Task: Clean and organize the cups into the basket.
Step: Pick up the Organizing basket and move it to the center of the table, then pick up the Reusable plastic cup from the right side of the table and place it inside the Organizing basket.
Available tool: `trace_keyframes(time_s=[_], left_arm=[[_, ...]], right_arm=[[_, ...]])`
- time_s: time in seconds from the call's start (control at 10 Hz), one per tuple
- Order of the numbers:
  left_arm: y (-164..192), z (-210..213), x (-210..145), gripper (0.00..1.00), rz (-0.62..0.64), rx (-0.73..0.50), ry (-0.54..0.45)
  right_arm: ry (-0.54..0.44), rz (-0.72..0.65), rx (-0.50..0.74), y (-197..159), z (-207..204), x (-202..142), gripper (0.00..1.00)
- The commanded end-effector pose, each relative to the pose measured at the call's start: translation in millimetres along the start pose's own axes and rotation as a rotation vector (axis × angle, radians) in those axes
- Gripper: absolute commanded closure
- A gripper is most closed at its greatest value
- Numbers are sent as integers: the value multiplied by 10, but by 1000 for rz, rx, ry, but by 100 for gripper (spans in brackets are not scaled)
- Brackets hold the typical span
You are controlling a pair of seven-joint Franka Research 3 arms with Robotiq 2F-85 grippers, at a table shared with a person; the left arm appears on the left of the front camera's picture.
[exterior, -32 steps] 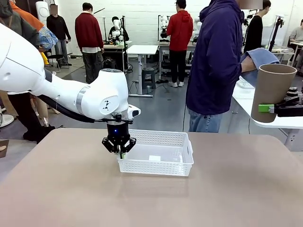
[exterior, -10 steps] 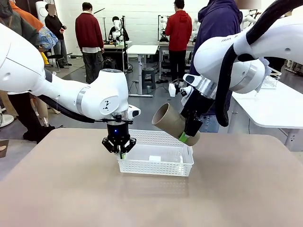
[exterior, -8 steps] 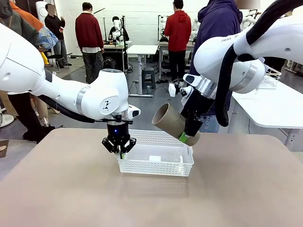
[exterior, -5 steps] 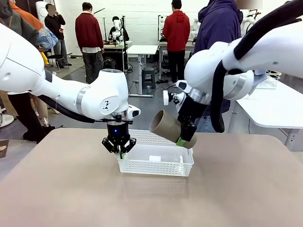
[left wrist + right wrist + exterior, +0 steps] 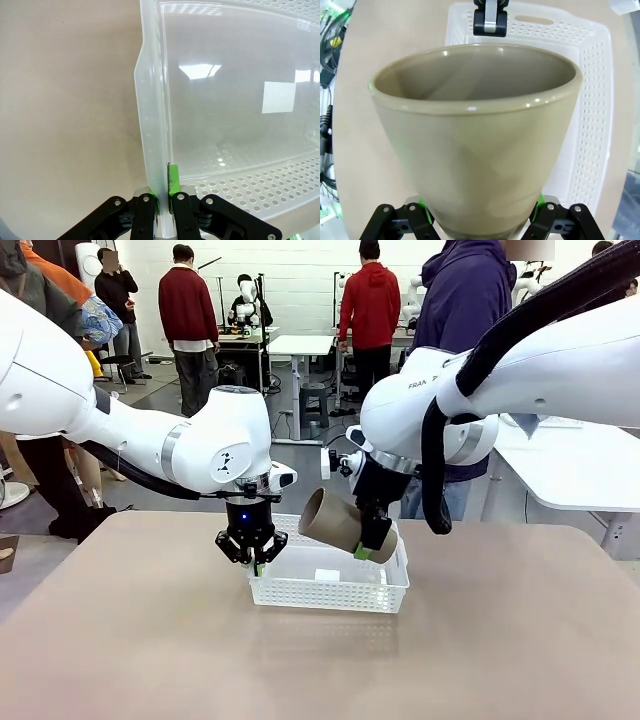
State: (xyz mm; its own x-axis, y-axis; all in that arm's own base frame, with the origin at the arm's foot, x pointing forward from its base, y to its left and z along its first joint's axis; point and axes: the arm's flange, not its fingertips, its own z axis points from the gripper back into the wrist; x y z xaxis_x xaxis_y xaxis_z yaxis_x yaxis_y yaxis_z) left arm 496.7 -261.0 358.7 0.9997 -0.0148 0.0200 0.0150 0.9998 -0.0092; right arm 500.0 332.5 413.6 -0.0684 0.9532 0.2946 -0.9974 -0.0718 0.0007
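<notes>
Tan and glossy, the tan cup [image 5: 335, 523] hangs tipped on its side in the front view, mouth toward the robot's left and base gripped by the right end effector [image 5: 366, 549], just above the white basket [image 5: 330, 590]. A second ago it rode higher and further right, over the basket's right end; before that it was out by the person [image 5: 465, 300] at the far side. The left end effector [image 5: 253, 558] has not budged, clenched on the basket's left rim and pinning it to the table [image 5: 150, 640]. In the left wrist view, that left end effector [image 5: 164, 192] pinches the thin basket wall [image 5: 152, 125] between its green pads, and the basket floor lies bare (only a pale label patch), so I judge this to be the first cup going in. In the right wrist view, the right end effector [image 5: 480, 220] grips the tan cup [image 5: 475, 135] low on its sides, the white basket [image 5: 590, 100] beneath. The descent suggests laying it down comes next.
</notes>
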Motion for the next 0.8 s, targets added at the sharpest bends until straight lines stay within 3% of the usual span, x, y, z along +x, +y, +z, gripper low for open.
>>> trace_keyframes(time_s=[0.0,0.7], left_arm=[[-5,11,0,100,-4,1,-2],[-5,11,0,100,-4,1,-2]], right_arm=[[52,-38,17,-89,-145,59,19],[93,-76,117,-128,-616,-117,19]])
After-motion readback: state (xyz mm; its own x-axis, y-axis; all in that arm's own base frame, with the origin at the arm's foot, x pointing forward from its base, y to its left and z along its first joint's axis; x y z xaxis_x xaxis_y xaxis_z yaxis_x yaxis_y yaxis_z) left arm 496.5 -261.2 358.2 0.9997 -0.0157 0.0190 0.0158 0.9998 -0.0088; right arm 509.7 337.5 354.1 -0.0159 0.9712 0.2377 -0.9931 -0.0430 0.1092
